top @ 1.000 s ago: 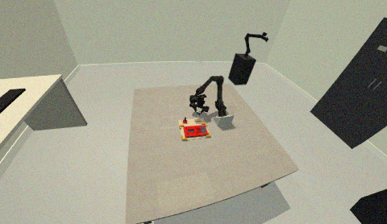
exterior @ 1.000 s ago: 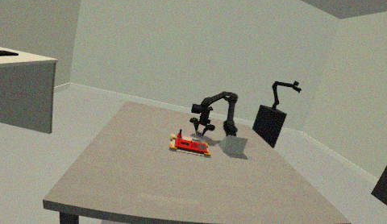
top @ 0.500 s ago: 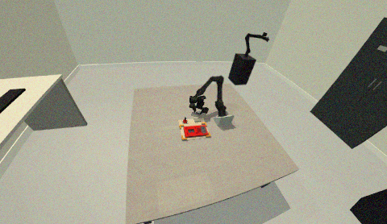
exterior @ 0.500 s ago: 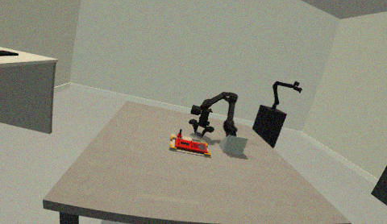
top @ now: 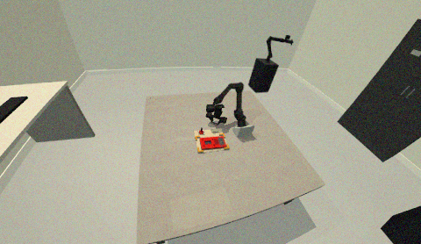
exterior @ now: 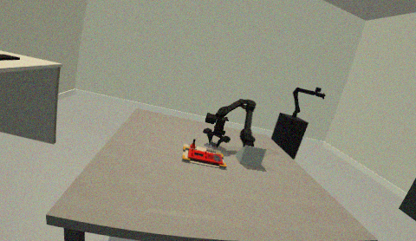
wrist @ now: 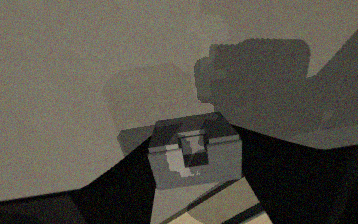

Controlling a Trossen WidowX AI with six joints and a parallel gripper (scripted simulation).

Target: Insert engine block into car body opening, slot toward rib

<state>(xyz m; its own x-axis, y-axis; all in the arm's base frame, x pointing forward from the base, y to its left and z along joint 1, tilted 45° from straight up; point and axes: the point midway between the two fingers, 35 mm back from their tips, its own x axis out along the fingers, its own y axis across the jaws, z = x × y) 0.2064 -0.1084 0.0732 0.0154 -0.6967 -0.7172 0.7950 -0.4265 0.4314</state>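
Note:
The car body (top: pixel 213 146) (exterior: pixel 204 156), red on a beige frame with yellow corners, lies on the table. It has a dark opening at its left and a grey patch at its right in the top view. My gripper (top: pixel 217 121) (exterior: pixel 216 141) (wrist: pixel 189 134) is low behind the car body's far edge and shut on the grey engine block (wrist: pixel 220 162). In the wrist view the block sits between the black fingers, its notch in the middle of the upper edge. A beige part with dark stripes shows below it. Whether the block touches the table cannot be told.
A small red part with a black post (top: pixel 201 132) stands at the car body's back left corner. The arm's pale base (top: pixel 245 132) (exterior: pixel 253 156) is right of the car body. A second arm on a black pedestal (top: pixel 263 75) (exterior: pixel 289 133) stands beyond the table.

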